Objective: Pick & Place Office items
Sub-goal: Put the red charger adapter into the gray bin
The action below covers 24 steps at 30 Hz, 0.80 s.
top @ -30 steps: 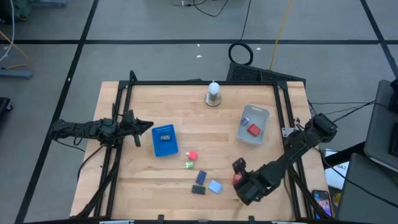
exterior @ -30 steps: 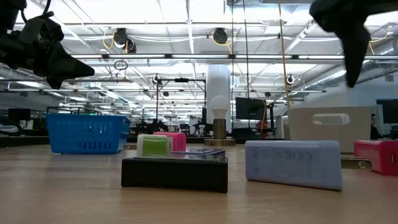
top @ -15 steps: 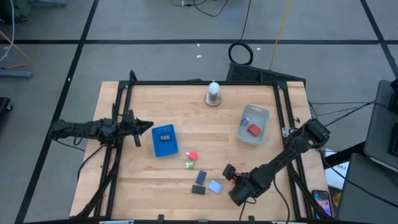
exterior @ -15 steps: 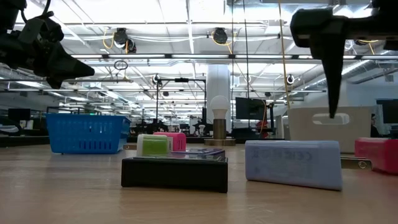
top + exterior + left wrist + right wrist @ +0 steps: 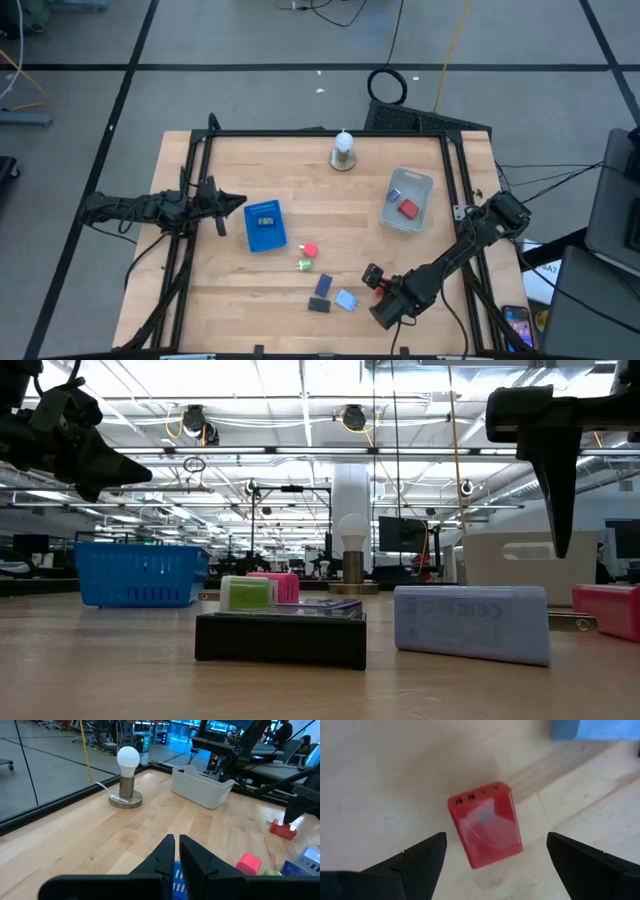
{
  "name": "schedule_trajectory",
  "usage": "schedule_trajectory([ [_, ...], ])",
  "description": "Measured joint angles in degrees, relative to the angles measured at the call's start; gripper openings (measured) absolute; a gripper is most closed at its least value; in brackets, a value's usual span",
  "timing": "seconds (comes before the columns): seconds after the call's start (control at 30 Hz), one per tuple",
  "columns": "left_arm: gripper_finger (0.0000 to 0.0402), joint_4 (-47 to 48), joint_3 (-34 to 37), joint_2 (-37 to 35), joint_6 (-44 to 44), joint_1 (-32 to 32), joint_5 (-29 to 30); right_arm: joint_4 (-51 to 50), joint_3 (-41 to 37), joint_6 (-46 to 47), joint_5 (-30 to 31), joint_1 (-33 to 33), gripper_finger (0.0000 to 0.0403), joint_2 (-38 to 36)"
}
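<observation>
One red block point(image 5: 486, 824) lies flat on the surface point(image 5: 380, 255), skewed between my right pincer point(image 5: 495, 857) fingers, which are spread wide above it. I judge closing across its corners could twist or flick it away. Left pincer point(image 5: 176, 851), pressed together, waits by the edge

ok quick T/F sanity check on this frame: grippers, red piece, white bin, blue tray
1. The right gripper is open above a red piece. True.
2. The left gripper grips a pink block. False: its fingers are shut on nothing.
3. The white bin already holds a red item. True.
4. The blue tray sits inside the white bin. False: it lies apart on the table, near the left gripper.
</observation>
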<state>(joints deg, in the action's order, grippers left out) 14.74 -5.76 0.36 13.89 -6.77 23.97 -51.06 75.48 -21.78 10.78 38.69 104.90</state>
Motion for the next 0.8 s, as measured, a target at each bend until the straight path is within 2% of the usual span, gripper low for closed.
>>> schedule_trajectory([
  [0.2,0.0026,-0.01,0.0,0.0,-0.09,-0.01,0.0,3.97,-0.34,-2.37,-0.45,-1.51,0.0336,0.13],
  [0.47,0.0026,-0.02,0.0,0.0,-0.28,-0.02,0.0,6.4,-5.19,-3.17,-2.09,-2.79,0.0336,0.22],
  [0.67,0.0026,-0.02,0.0,0.0,-1.11,-0.01,0.0,13.17,-7.25,-3.33,-3.7,-3.15,0.0335,0.16],
  [0.8,0.0026,-0.02,0.0,0.0,-0.26,-0.02,0.0,13.74,-7.92,-1.54,-5.56,-4.13,0.0305,0.07],
])
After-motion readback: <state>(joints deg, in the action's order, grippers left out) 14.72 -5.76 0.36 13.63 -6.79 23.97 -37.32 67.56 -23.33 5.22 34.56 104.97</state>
